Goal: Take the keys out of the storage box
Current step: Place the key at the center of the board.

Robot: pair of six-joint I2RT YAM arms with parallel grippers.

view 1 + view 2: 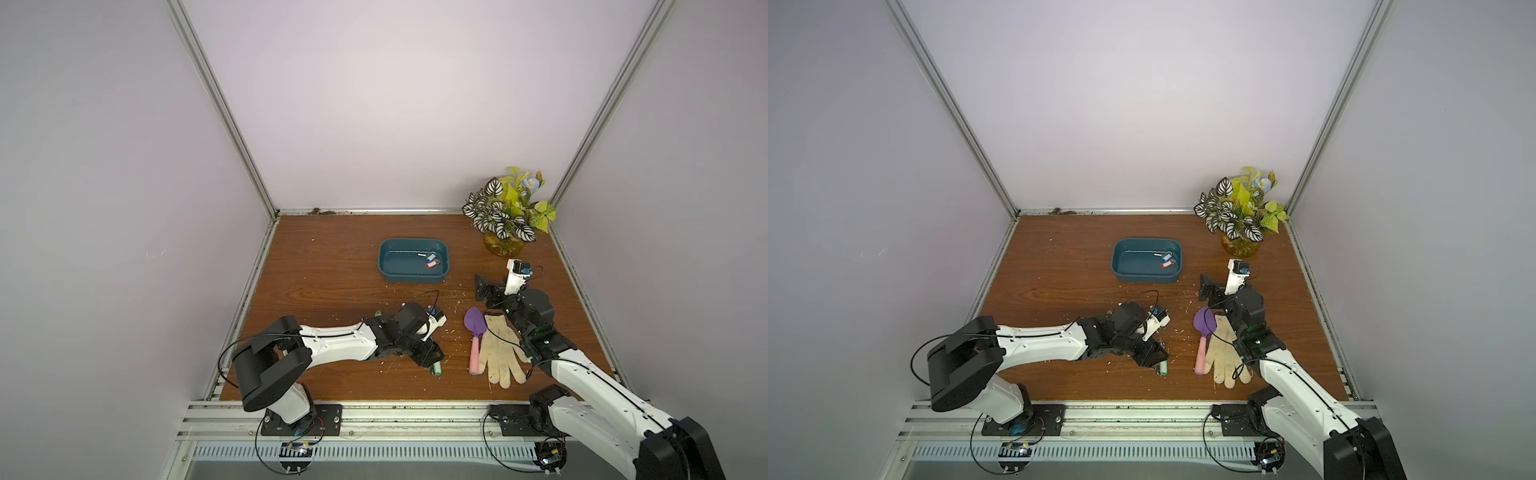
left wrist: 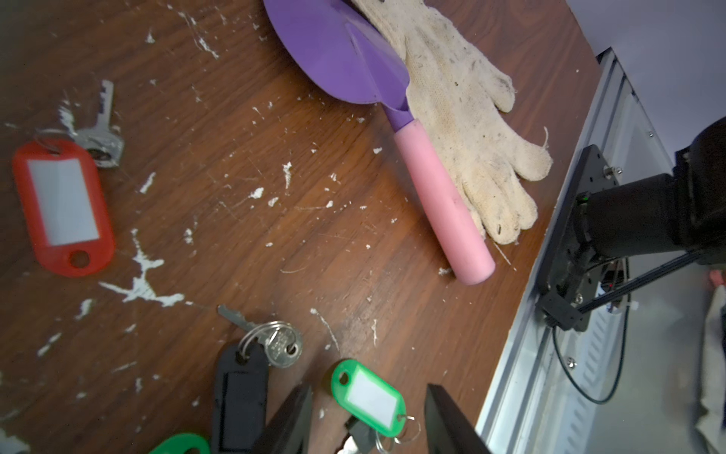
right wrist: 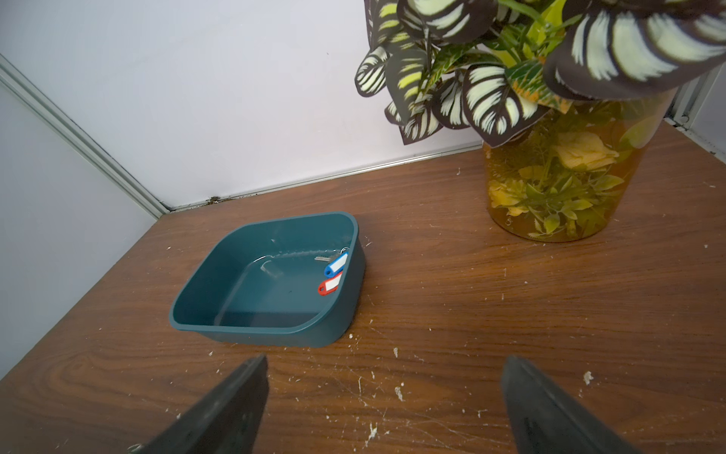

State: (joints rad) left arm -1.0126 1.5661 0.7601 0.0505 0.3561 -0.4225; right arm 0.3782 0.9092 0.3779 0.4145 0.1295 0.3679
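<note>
The teal storage box stands mid-table. Two of the keys lie in its right end, one with a blue tag and one with a red tag. My left gripper is low over the near table, open. A green-tagged key lies loose between its fingers, touching neither. Red-tagged, black-tagged and another green-tagged key lie on the wood nearby. My right gripper hovers open and empty, right of the box.
A purple-and-pink trowel and a cream glove lie right of my left gripper, partly under the right arm. An amber plant pot stands back right. The table's front rail is close to the left gripper.
</note>
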